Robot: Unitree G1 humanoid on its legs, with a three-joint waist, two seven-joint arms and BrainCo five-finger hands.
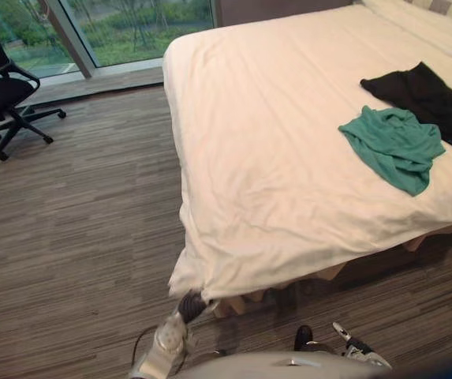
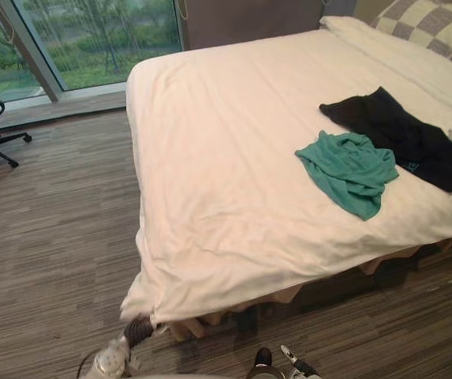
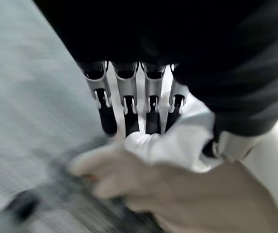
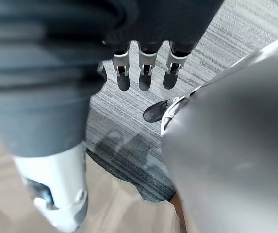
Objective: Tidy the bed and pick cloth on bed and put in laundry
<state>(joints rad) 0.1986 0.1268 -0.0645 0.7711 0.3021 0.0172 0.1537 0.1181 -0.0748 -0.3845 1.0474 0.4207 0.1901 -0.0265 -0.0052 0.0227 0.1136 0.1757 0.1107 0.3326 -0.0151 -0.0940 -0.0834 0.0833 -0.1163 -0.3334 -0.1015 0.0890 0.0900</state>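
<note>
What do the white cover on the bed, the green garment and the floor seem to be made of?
White cover: matte woven cloth, perhaps cotton; it creases softly and bunches where the left hand pinches its corner. Green garment: thin, limp knit, probably jersey, lying in crumpled folds. Floor: matte, streaked grey-brown strips, laminate, vinyl or carpet; I cannot tell.

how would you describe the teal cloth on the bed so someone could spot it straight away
Find the big bed with the cream cover; two garments lie side by side on its right part, as the robot sees it. The teal cloth is the crumpled one nearer the bed's front edge. Its neighbour, the black garment, lies further up toward the checked pillow.
</note>
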